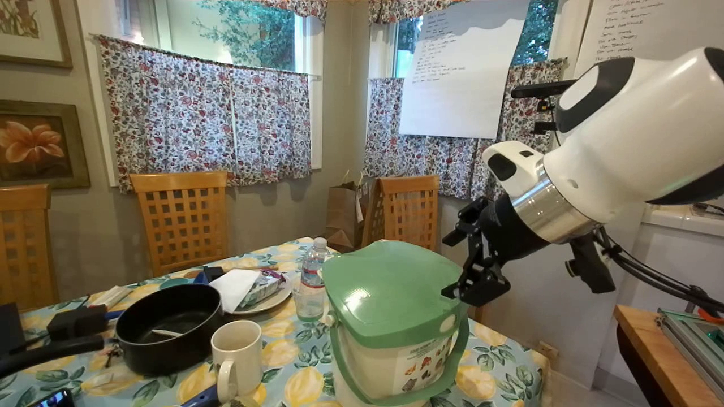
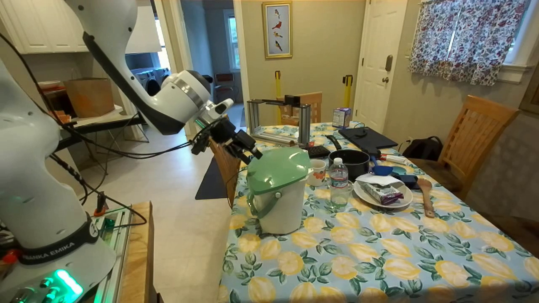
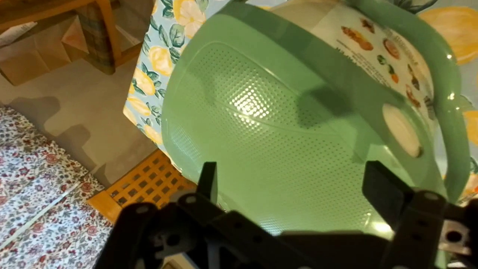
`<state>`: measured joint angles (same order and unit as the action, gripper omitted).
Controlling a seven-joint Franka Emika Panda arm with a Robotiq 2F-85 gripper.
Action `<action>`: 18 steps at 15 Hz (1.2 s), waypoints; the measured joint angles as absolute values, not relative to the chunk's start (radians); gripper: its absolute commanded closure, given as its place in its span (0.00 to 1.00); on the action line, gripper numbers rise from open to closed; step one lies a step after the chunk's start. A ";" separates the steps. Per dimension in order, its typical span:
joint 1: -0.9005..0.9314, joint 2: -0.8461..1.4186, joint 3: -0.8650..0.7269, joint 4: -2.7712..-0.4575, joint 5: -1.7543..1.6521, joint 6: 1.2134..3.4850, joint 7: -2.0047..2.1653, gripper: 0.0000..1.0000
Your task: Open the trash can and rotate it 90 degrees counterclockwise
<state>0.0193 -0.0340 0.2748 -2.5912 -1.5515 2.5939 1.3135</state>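
trash can (image 2: 289, 200), its green lid (image 2: 278, 168) closed, stands on the table (image 2: 358, 248), near the claw (image 1: 448, 265), which is spread wide apart.

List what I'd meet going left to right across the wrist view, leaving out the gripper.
Floral curtain → wooden lattice chair back → green trash can lid → cream oval on the lid's edge → green carrying handle.

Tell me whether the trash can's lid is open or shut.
Shut: the green lid lies across the top of the trash can in both exterior views, with no raised edge showing.
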 measured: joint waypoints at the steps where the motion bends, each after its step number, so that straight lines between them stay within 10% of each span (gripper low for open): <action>1: 0.027 -0.028 0.285 -2.591 -1.559 2.580 1.318 0.00; 18: 0.185 0.143 0.293 -2.553 -1.906 2.350 1.514 0.00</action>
<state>0.1853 0.1431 0.2928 -2.5529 -1.9060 2.3502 1.5135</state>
